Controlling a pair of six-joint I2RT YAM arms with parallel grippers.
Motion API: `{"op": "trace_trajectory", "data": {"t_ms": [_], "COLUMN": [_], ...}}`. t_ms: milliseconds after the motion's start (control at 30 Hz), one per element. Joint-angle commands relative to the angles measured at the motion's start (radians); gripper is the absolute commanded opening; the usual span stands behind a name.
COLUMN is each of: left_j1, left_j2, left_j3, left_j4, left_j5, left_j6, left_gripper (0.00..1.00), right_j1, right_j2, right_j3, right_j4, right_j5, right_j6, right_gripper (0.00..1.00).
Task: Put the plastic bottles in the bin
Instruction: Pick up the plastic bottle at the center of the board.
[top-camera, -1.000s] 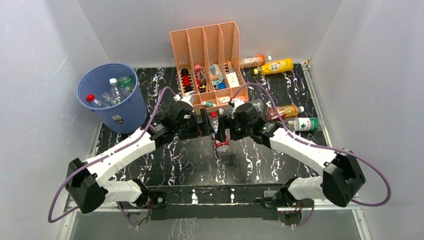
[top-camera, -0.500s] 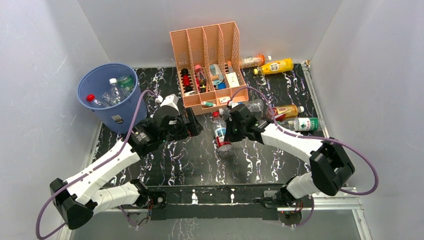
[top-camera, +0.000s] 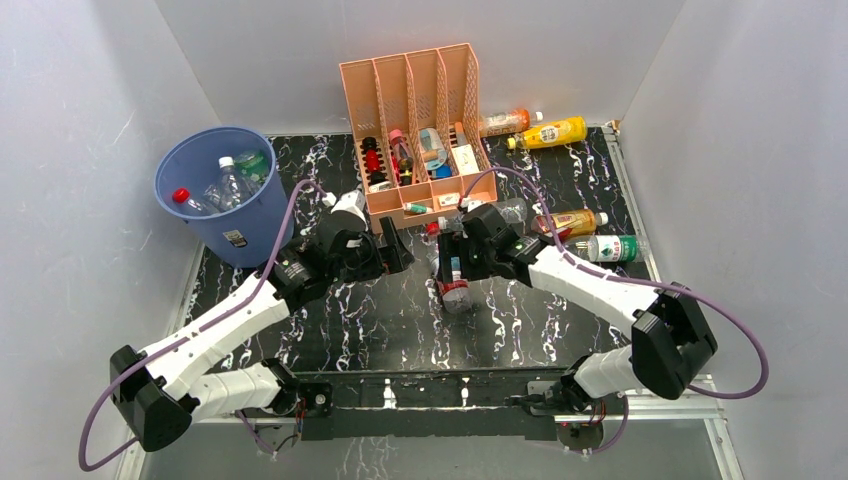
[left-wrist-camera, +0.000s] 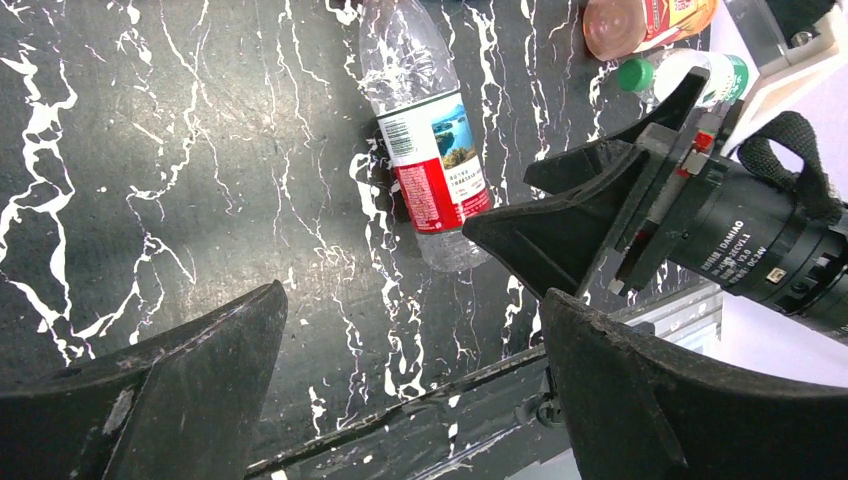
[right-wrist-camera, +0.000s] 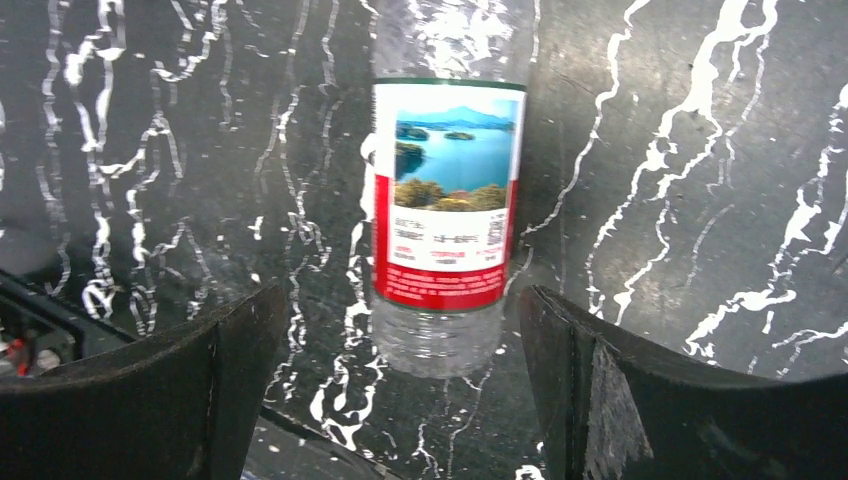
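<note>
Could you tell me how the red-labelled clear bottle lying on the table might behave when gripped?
The red-labelled bottle looks see-through and empty, so it is probably light and likely to dent under a squeeze. Lying on its round side on the table, it may roll if nudged.

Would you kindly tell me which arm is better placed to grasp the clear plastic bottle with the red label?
Right. The right hand, open, hangs over the clear red-labelled plastic bottle, one finger either side. The left hand, also open, sits beside it.

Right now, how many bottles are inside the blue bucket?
3 in the blue bucket: a red-capped one left, a white-capped one middle, a green-labelled one behind. Others may hide underneath.
</note>
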Motion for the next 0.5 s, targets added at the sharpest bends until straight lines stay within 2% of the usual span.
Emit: {"op": "trace_trajectory", "data": {"t_ms": [0, 33, 100, 133, 200, 300, 400, 467], "left_j1": [-0.001, -0.001, -0.002, -0.002, -0.001, -0.001, -0.001, -0.001], "left_j2": [-0.013, -0.011, -0.011, -0.012, -0.014, -0.018, -0.021, -0.021], "left_j3": [-0.019, -0.02, -0.017, -0.015, -0.011, -0.01, -0.012, -0.015], "left_j4": [0.02, 0.02, 0.018, 0.015, 0.01, 0.001, -0.003, -0.004], "left_j5": [0.018, 0.018, 0.018, 0.017, 0.014, 0.008, 0.006, 0.007], "left_j6": [-0.003, -0.003, -0.003, -0.004, -0.001, 0.001, 0.001, 0.001], "left_gripper": [0.98, 0.98, 0.98, 0.98, 0.98, 0.98, 0.98, 0.98], "right_j1": [0.007, 0.01, 0.015, 0.018, 0.025, 0.042, 0.054, 0.063], "right_j2": [0.028, 0.044, 0.076, 0.094, 0.122, 0.154, 0.202, 0.227], "right_j3": [0.029, 0.025, 0.029, 0.032, 0.038, 0.045, 0.06, 0.066], "right_j4": [-0.05, -0.044, -0.039, -0.037, -0.029, -0.004, -0.002, -0.003], "right_j5": [0.089, 0.095, 0.101, 0.104, 0.11, 0.105, 0.103, 0.101], "right_j6": [-0.03, -0.033, -0.041, -0.042, -0.044, -0.045, -0.045, -0.044], "right_gripper": [0.97, 0.96, 0.85, 0.83, 0.88, 0.88, 0.87, 0.8]}}
